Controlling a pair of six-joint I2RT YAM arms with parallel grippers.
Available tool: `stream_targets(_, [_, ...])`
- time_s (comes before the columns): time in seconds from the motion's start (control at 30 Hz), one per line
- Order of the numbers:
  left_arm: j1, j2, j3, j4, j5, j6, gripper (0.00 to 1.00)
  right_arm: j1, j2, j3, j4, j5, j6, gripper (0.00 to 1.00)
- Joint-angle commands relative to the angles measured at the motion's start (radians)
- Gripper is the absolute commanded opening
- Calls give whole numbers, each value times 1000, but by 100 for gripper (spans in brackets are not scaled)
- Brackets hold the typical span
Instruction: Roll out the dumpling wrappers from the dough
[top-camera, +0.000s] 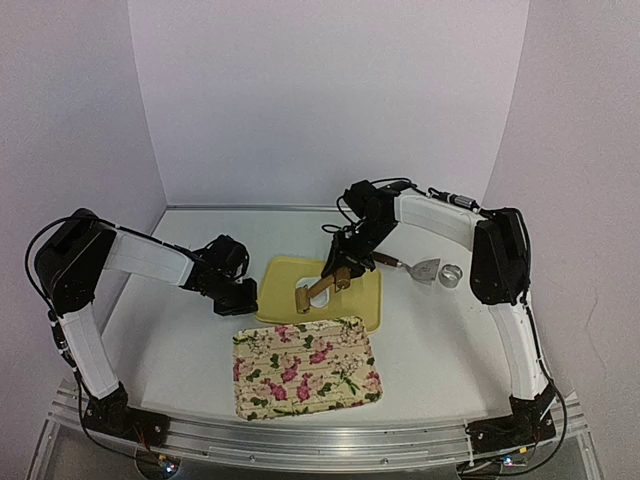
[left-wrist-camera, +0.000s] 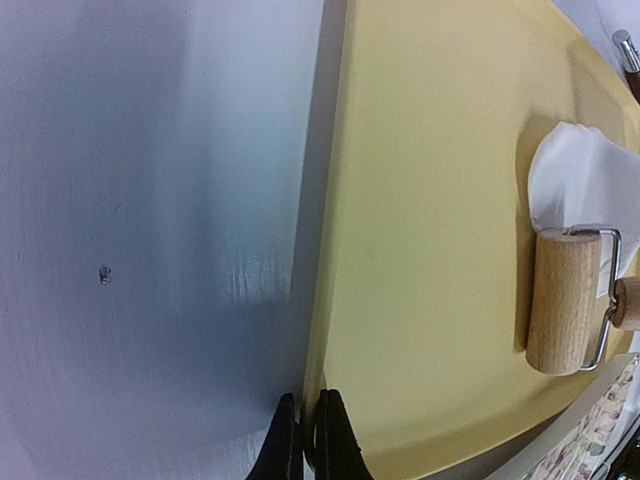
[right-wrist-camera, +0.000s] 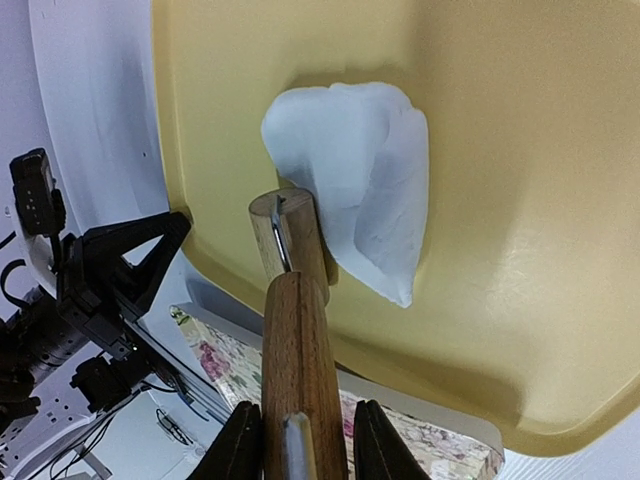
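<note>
A white, folded, irregular piece of dough (right-wrist-camera: 350, 190) lies on the yellow cutting board (top-camera: 355, 295). It also shows in the left wrist view (left-wrist-camera: 585, 180). No thin round dumpling wrapper shows in any view. My right gripper (right-wrist-camera: 300, 450) is shut on the wooden handle (right-wrist-camera: 295, 370) of a small rolling pin. Its roller (top-camera: 303, 298) rests on the board at the dough's near-left edge, and shows in the left wrist view (left-wrist-camera: 563, 300) too. My left gripper (left-wrist-camera: 305, 445) is shut on the board's left edge (left-wrist-camera: 318, 330).
A floral tray (top-camera: 307, 368) lies in front of the board, close to its near edge. A metal ring cutter (top-camera: 451, 274) and a metal scraper (top-camera: 427, 268) lie on the table right of the board. White walls enclose the back and sides.
</note>
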Motion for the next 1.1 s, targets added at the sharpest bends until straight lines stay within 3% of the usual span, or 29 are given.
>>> stream_targets(0.0, [-1,21,-7,-98,-18,9,0,21,-127,43,-78,1,-6,0])
stream_targets(0.27, [-4,29,2,-66,27,59,0,21,-257,28,-114,99,-11,0])
stream_targets(0.47, [-16,20,10,-54,100,97,0,20,-227,30,-152,279,-27,0])
stream_targets(0.77, [-42,-38,-20,-40,190,112,6,20,-133,94,-159,344,-32,0])
stream_targets(1.07, [-42,-105,38,-185,100,119,24,20,-142,29,-186,449,1,0])
